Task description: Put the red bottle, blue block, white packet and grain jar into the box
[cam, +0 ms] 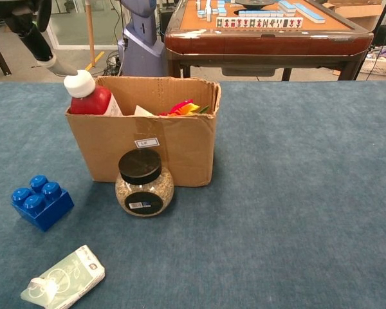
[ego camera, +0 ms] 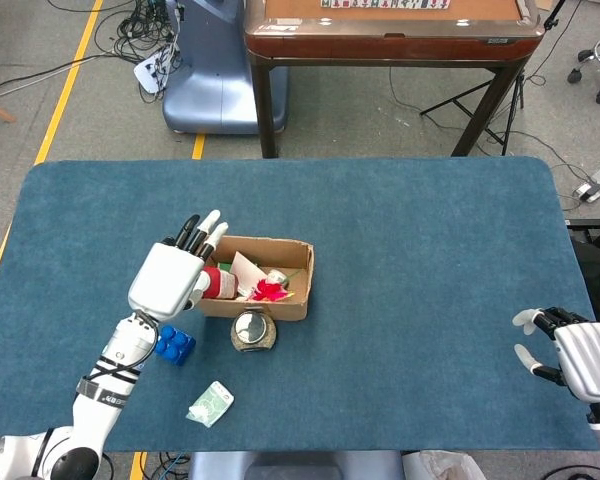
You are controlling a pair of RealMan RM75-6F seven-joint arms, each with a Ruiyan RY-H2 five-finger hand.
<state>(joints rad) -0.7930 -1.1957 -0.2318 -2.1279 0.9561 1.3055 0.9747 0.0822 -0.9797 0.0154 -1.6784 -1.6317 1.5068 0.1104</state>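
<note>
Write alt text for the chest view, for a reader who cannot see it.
A red bottle with a white cap leans inside the left end of an open cardboard box on a blue table. In front of the box sit a grain jar, a blue block and a white packet.

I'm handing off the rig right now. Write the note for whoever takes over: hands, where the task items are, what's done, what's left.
Left hand: open, fingers spread, above the left end of the box, holding nothing.
Right hand: open, idle at the table's right edge.
Red bottle: in the box at its left end, leaning, cap and shoulder above the rim. Done.
Grain jar: on the table against the box's front wall.
Blue block: on the table, left of the jar.
White packet: near the front edge, below the block.
Left: block, packet and jar into the box.
</note>
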